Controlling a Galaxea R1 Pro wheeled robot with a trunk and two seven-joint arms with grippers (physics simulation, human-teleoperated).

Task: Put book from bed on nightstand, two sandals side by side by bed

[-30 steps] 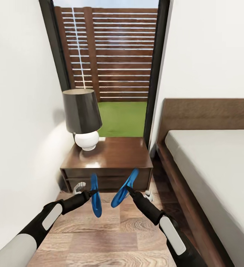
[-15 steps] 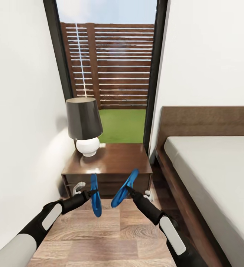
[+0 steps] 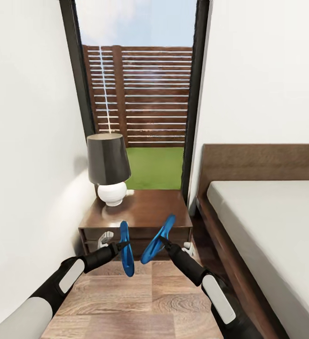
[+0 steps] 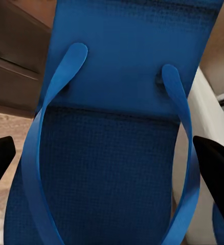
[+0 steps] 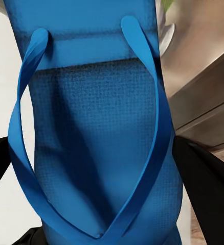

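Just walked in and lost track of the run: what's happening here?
The robot stands in the gap between the wall and the bed, facing the nightstand with the lamp on it. Each gripper holds one blue sandal off the floor: the left gripper holds the left sandal, the right gripper holds the right sandal. Neither sandal is set down yet. The wrist views show each sandal's strapped side close up.

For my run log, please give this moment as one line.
left gripper: holds bright blue flip-flop sandal | right gripper: holds second blue sandal | both above wood-plank floor | facing dark brown nightstand
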